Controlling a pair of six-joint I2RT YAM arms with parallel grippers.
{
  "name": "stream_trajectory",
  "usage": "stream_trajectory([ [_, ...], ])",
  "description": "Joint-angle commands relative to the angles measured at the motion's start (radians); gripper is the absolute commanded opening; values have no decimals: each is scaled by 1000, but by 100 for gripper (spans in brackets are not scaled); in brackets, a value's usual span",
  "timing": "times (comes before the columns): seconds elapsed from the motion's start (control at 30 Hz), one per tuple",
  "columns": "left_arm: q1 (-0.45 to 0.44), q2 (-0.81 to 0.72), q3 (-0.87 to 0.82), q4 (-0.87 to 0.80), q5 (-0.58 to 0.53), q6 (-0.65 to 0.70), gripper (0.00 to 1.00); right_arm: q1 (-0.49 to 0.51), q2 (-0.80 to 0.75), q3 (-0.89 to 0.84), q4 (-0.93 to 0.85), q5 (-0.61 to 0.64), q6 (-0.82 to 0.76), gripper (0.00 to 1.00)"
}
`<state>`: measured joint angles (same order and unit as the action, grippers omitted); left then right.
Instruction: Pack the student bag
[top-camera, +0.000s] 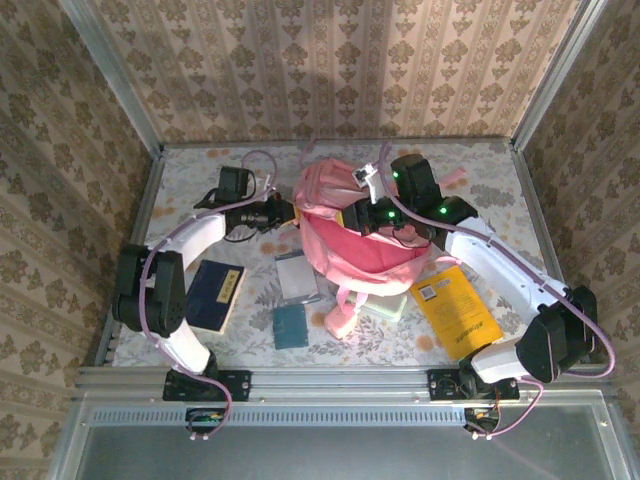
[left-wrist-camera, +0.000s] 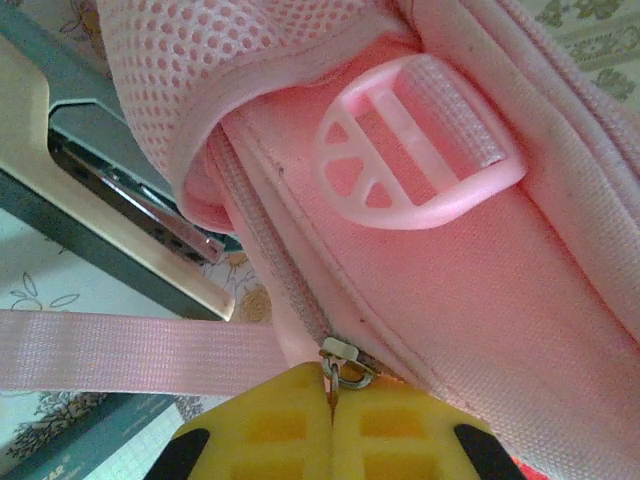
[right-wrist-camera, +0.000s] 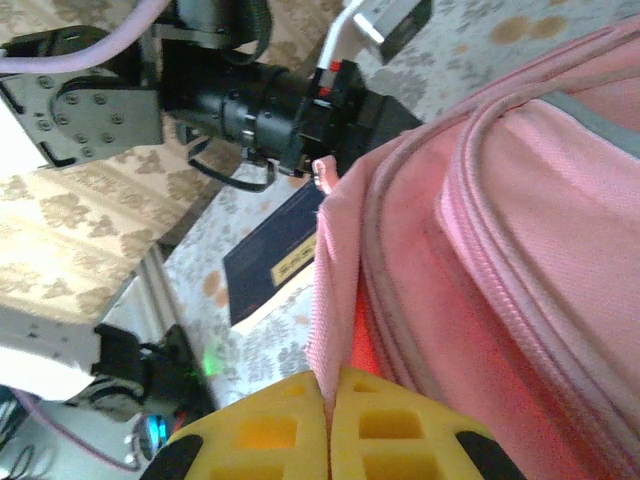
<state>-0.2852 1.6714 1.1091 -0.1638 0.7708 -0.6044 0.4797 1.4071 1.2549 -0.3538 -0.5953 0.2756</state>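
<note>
Left claw (left-wrist-camera: 332, 392) pinches the zipper pull (left-wrist-camera: 345, 362) of the student bag (left-wrist-camera: 480, 330); right claw (right-wrist-camera: 327, 395) clamps its fabric edge (right-wrist-camera: 335, 290).

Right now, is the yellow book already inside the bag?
No, the yellow book lies on the table, beside the student bag.

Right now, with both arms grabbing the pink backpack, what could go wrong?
The left fingers pinch the small zipper pull only at their tips, so it might slip out when tugged. The right fingers hold just a thin edge of the student bag; that fabric could slide free and the opening might sag shut. The strap lying beside the zipper could snag.
</note>
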Motion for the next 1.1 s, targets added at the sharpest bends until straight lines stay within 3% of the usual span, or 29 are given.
stream_trajectory([
  [0.0, 27, 3, 51, 31, -73, -47, 0, -7, -60, 101, -17, 157, -53, 0],
  [0.07, 12, -16, 62, 23, -75, -42, 7, -8, -50, 139, -12, 224, -80, 0],
  [0.13, -6, -42, 89, -35, -104, -7, 26, -9, -35, 190, -5, 230, -143, 0],
  [0.23, -35, -130, 122, -154, -236, 99, 52, -9, -23, 271, -58, 222, -288, 0],
  [0.33, -58, -211, 182, -297, -389, 252, 62, -10, 25, 310, -133, 203, -470, 0],
  [0.47, -108, -286, 185, -315, -496, 446, 71, -13, 30, 294, -177, 152, -642, 0],
  [0.7, -325, -284, 184, -256, -590, 847, 85, -15, 24, 257, -209, 12, -766, 0],
  [0.87, -341, -289, 147, -209, -432, 1037, 89, -16, -7, 201, -168, 12, -775, 0],
  [1.07, -331, -254, 148, -108, -340, 1075, 86, -17, -10, 167, -129, -10, -762, 0],
])
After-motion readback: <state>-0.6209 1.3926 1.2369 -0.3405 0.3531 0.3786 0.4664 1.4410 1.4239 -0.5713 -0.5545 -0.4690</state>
